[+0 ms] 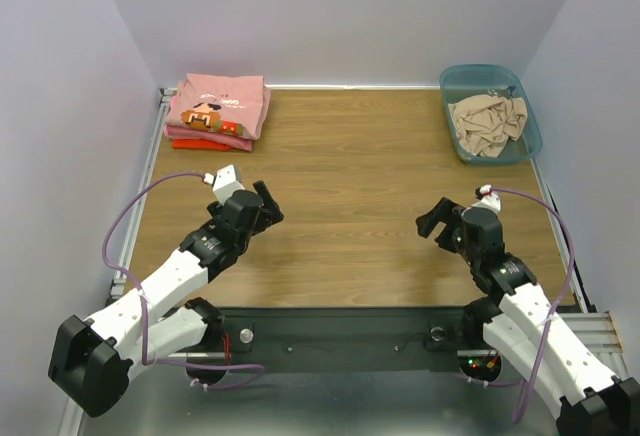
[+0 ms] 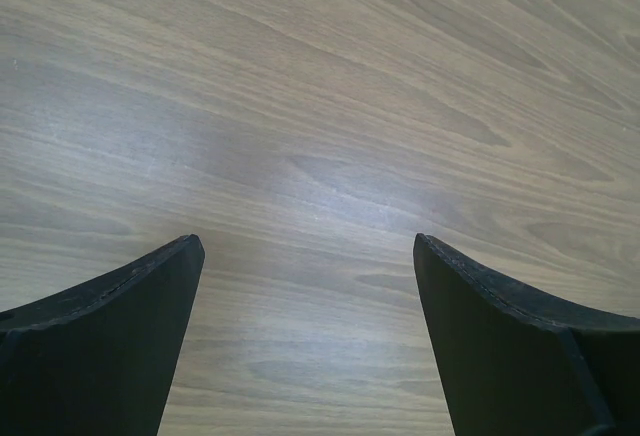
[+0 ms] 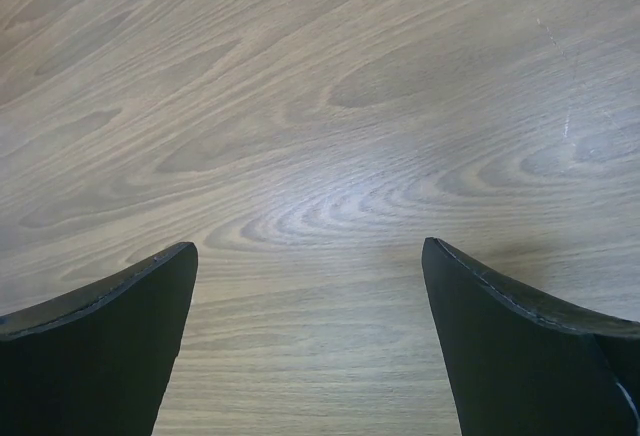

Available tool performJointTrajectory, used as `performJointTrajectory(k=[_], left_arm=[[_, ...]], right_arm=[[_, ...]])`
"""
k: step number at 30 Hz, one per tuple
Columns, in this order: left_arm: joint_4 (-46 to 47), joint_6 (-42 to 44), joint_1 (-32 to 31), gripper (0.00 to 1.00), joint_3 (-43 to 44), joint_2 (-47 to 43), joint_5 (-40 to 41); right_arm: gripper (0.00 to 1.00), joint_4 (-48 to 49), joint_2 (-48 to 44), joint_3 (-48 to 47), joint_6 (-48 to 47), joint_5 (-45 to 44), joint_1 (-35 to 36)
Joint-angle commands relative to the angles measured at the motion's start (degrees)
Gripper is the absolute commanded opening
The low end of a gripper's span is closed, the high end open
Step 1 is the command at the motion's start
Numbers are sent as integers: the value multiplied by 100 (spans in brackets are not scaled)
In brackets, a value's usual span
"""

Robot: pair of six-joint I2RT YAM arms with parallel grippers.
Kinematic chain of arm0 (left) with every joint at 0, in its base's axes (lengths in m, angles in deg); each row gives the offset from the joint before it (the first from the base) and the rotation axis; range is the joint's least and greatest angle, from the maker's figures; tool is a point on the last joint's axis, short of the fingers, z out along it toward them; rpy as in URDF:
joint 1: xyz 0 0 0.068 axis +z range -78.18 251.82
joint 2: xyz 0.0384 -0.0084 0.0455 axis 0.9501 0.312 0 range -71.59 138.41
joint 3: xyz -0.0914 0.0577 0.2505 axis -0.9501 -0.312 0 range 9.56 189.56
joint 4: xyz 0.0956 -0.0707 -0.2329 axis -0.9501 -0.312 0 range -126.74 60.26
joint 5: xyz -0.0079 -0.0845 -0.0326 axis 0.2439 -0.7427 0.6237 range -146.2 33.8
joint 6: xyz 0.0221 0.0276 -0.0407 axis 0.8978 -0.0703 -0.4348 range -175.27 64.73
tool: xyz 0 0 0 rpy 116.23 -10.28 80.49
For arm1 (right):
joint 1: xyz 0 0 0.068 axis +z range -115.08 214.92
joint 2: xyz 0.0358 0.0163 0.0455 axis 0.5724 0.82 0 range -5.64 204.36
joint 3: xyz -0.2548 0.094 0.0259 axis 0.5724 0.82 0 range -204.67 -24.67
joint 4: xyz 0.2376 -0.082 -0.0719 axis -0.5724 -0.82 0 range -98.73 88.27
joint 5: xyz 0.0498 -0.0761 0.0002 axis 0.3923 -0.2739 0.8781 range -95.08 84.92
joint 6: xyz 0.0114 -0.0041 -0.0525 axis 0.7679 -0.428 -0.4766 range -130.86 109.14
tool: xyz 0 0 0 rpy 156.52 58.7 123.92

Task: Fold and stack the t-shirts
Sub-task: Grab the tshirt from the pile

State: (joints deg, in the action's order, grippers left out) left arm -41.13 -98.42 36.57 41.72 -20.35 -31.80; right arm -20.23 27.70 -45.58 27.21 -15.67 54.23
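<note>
A folded pink t-shirt point(image 1: 222, 102) with a cartoon face print lies on top of a folded red-orange t-shirt point(image 1: 200, 143) at the table's back left corner. A crumpled tan t-shirt point(image 1: 487, 121) lies inside the teal bin point(image 1: 530, 126) at the back right. My left gripper point(image 1: 268, 206) is open and empty over bare wood at the front left; it also shows in the left wrist view point(image 2: 308, 246). My right gripper point(image 1: 434, 220) is open and empty over bare wood at the front right; it also shows in the right wrist view point(image 3: 310, 248).
The wooden table point(image 1: 350, 176) is walled by grey panels at the back and both sides. A metal rail runs along each side edge. The arm bases sit on the dark strip at the near edge.
</note>
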Motion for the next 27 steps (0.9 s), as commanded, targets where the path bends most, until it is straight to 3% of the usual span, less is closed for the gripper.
performJointTrajectory(k=[1,6,12,14,15,18,27], left_arm=[[94,-122,-9,98,238,17,293],[217,-44,-9,98,404,245,240],[349,26,0,98,484,448,301],[296,9,0,98,537,527,372],[226,-26,9,98,545,544,450],[269,-26,9,98,475,571,451],[384,-35,70,98,572,843,662]], right_arm=[[100,145,-3,-291,59,-180,20],[100,382,819,-887,-157,-810,20],[100,356,2736,-2854,-203,-2174,-128],[100,356,3729,-3470,-483,-1975,-540],[100,356,4028,-4082,-493,-1373,-1204],[100,347,5337,-5251,-527,-219,-2331],[100,277,8781,-8041,-1301,-513,-2845]])
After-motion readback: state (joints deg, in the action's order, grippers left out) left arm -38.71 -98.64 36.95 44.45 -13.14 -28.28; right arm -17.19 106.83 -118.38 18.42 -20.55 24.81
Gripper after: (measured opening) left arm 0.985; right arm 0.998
